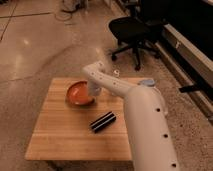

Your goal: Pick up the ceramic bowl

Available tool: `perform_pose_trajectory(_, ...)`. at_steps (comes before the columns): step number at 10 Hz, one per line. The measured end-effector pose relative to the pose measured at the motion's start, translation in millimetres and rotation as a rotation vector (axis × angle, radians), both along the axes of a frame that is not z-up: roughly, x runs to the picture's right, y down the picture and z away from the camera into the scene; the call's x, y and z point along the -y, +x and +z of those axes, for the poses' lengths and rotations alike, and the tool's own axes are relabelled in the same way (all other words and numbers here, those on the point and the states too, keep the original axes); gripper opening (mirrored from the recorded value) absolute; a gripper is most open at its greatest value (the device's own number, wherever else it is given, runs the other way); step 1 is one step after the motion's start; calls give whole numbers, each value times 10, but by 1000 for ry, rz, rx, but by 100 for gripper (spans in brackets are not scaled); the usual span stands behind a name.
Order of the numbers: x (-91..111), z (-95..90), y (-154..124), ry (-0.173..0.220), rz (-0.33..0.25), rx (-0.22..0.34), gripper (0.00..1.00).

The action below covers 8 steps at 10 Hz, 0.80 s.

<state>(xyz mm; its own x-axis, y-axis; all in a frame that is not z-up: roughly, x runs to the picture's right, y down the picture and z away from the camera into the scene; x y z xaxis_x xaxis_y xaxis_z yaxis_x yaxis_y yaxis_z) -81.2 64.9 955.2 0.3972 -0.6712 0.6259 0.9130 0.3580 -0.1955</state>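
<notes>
The ceramic bowl [79,93] is a shallow round orange-red bowl on the far left part of the wooden table [65,132]. My white arm reaches in from the right across the table. My gripper [93,91] hangs down at the bowl's right rim, touching or just over it. A black striped cylinder [103,121] lies on the table in front of the bowl, to the right of its middle.
A black office chair [131,31] stands on the polished floor beyond the table. A dark counter or desk [190,45] runs along the right side. Cables lie on the floor at the far back.
</notes>
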Motion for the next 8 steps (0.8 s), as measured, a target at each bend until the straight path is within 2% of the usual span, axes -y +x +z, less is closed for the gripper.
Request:
perform_pose_trajectory(2,64,-58,-14,-10,32,11,2)
perform_pose_trajectory(6,300,-327,-33,-7,107,65,0)
perform_pose_trajectory(8,459,-519,-73,4,141,117,0)
